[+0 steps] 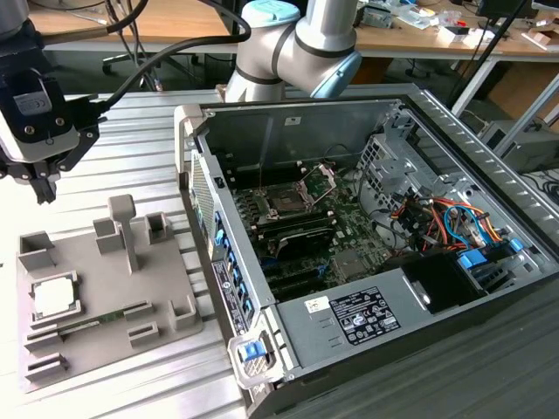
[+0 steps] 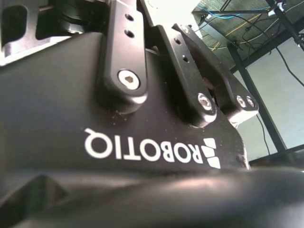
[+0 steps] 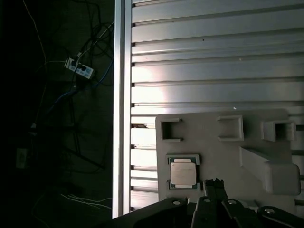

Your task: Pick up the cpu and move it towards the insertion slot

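Over on the exterior view's left, the small flat square cpu with its pale silvery top [image 1: 51, 298] lies seated in a pocket of the grey moulded holder [image 1: 131, 327] on the ribbed aluminium surface [image 1: 131, 148]. The black gripper [image 1: 44, 192] hangs above that holder, clear of the chip, its fingers drawn together and holding nothing; in the first wrist view its tips [image 3: 213, 183] sit just beside the cpu. The square dark insertion slot [image 1: 285, 202], its metal bracket raised, waits well apart inside the open computer case [image 1: 367, 319]. By my reckoning, nothing is picked up yet.

Lab: slotted aluminium table [image 1: 131, 157], opened computer case [image 1: 288, 131], cluttered workbench [image 1: 410, 37].
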